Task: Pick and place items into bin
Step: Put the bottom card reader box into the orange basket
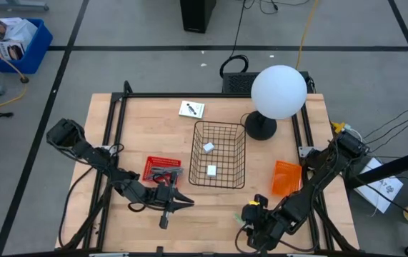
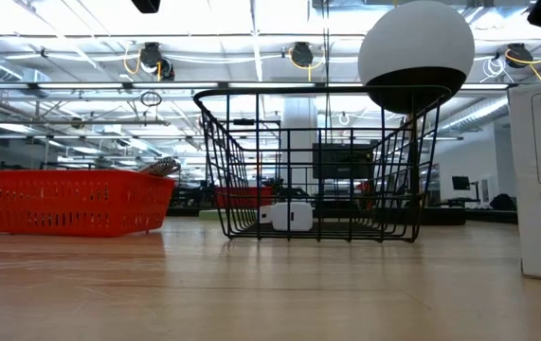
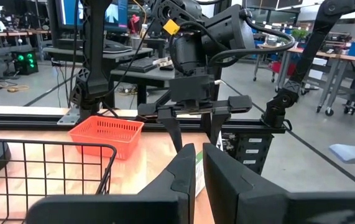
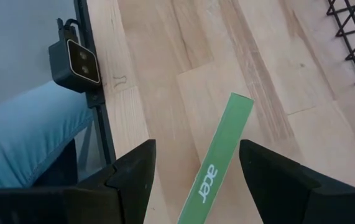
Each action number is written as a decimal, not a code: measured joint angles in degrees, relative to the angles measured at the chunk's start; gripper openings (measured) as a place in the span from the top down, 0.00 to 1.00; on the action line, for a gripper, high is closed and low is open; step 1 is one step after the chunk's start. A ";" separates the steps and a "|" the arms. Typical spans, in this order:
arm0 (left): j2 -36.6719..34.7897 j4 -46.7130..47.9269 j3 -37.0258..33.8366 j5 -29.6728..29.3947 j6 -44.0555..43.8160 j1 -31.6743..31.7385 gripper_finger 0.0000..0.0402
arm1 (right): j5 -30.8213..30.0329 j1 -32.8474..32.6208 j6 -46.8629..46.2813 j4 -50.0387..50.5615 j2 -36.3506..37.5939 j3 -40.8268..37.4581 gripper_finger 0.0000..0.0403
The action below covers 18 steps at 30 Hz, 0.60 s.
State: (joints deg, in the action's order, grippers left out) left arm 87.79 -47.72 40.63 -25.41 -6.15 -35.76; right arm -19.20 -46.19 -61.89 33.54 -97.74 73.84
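— Where are my claws?

— My right gripper (image 4: 196,165) hangs with jaws apart over a green Acer box (image 4: 217,155) lying on the table's near edge, holding nothing. My left gripper (image 3: 199,168) looks nearly closed; whether it pinches anything, I can't tell.

— Beyond?

— The black wire basket (image 1: 219,154) holds two white blocks (image 1: 211,170); a white card (image 1: 191,109) lies past it.
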 joint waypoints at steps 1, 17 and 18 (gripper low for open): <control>0.00 0.00 0.00 0.00 -0.02 0.00 0.91 | 0.00 0.04 -0.45 0.09 -0.01 0.00 0.44; 0.00 -0.02 0.01 0.00 -0.15 0.00 0.91 | -0.09 1.09 -2.58 -0.13 0.05 -3.41 0.44; 0.00 -0.02 0.01 0.00 -0.15 0.01 0.91 | -0.04 1.16 -2.80 -0.39 0.05 -3.78 0.44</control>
State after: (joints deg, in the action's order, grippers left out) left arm 87.79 -47.75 40.64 -25.41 -6.30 -35.75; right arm -19.25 -45.04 -64.69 33.15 -97.69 70.06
